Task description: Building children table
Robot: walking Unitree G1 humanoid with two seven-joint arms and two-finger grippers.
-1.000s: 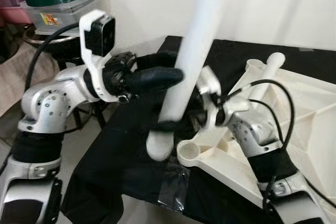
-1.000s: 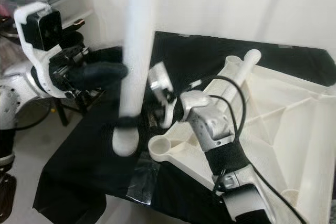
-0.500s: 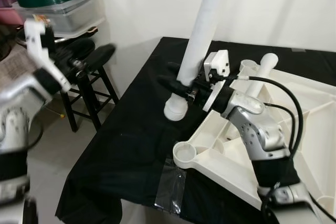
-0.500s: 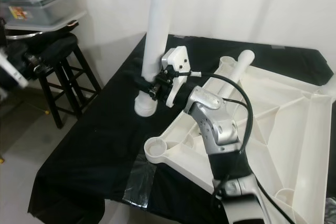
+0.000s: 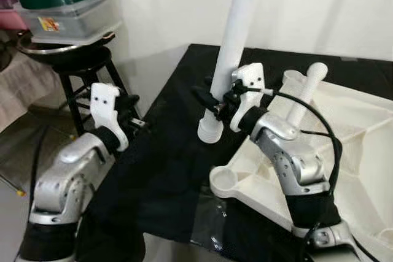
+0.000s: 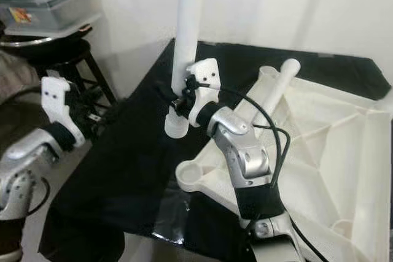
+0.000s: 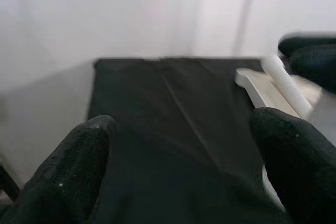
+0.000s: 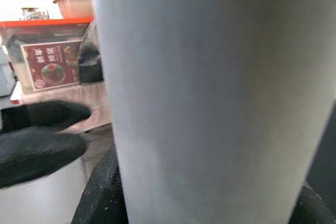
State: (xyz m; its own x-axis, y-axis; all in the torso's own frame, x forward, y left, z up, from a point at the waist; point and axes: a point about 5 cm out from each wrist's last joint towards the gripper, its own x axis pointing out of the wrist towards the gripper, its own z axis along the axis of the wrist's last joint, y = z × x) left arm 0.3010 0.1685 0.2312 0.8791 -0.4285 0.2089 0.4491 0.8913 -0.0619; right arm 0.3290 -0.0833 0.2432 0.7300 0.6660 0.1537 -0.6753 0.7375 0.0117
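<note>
Top of the white table leg (image 5: 236, 35) cut off by the upper edge, far side of the white tabletop (image 5: 362, 133) cut off at the right, left gripper (image 5: 142, 124) fingers blurred against the black cloth (image 5: 166, 170), right wrist view blurred.

A counter (image 5: 166, 151) draped in a black cloth (image 6: 123, 170) carries the things. On its right side lies a cream plastic tabletop (image 6: 331, 151), upside down with its ribbed underside and round corner sockets showing. A patch of clear tape (image 5: 209, 225) sits on the cloth at the near edge, just below the tabletop's near-left corner socket.
</note>
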